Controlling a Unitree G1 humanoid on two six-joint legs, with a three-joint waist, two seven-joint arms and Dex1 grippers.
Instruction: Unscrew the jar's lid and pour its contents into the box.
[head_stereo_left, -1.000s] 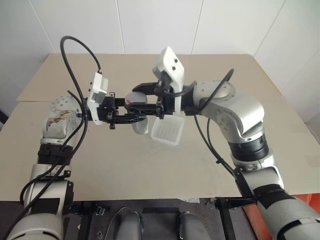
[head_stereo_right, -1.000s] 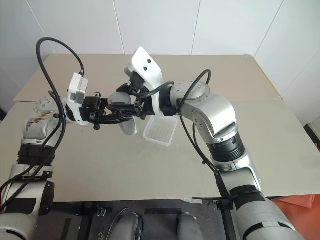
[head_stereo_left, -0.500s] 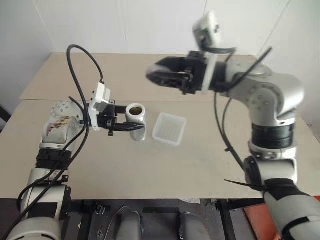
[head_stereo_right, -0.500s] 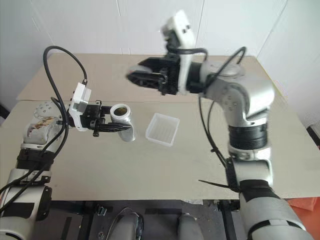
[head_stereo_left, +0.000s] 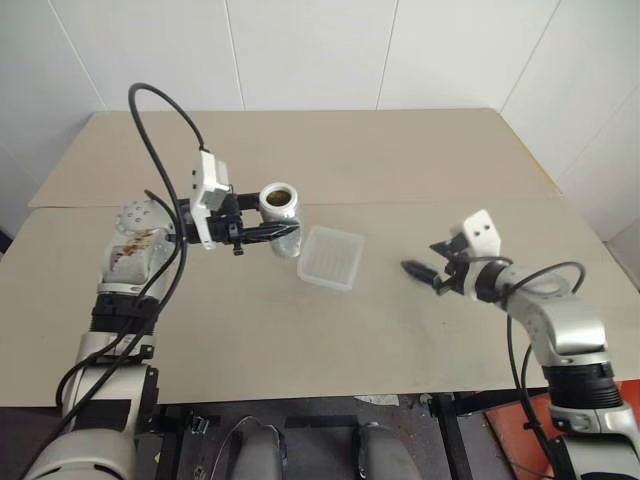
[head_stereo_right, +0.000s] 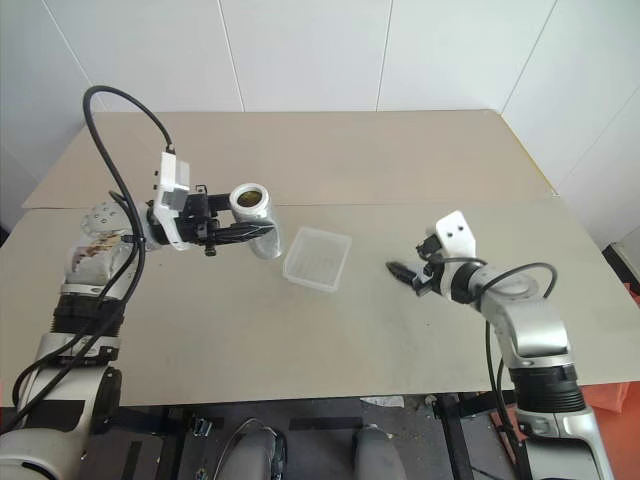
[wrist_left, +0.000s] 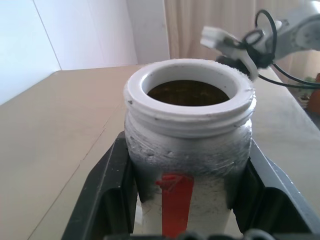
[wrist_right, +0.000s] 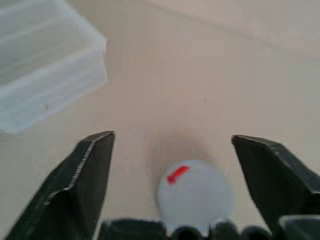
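My left gripper (head_stereo_left: 286, 233) is shut on the jar (head_stereo_left: 279, 203), holding it above the table just left of the box (head_stereo_left: 330, 257). The jar is lidless, its white threaded mouth up, and brown contents (wrist_left: 187, 92) show inside. My right gripper (head_stereo_left: 413, 269) hangs low over the table to the right of the box, open. In the right wrist view the lid (wrist_right: 195, 192), a pale disc with a red mark, sits between the spread fingers (wrist_right: 85, 175) and touches neither. It rests on the table.
The beige table (head_stereo_left: 250, 330) has a seam (head_stereo_left: 400, 203) running across behind the box. A black cable (head_stereo_left: 160, 120) loops above my left arm. Bare tabletop lies in front of the box, which stands between the two grippers.
My right arm swung from high above the table down and to the right, and its gripper opened, freeing the lid. The left gripper still holds the jar in about the same place.
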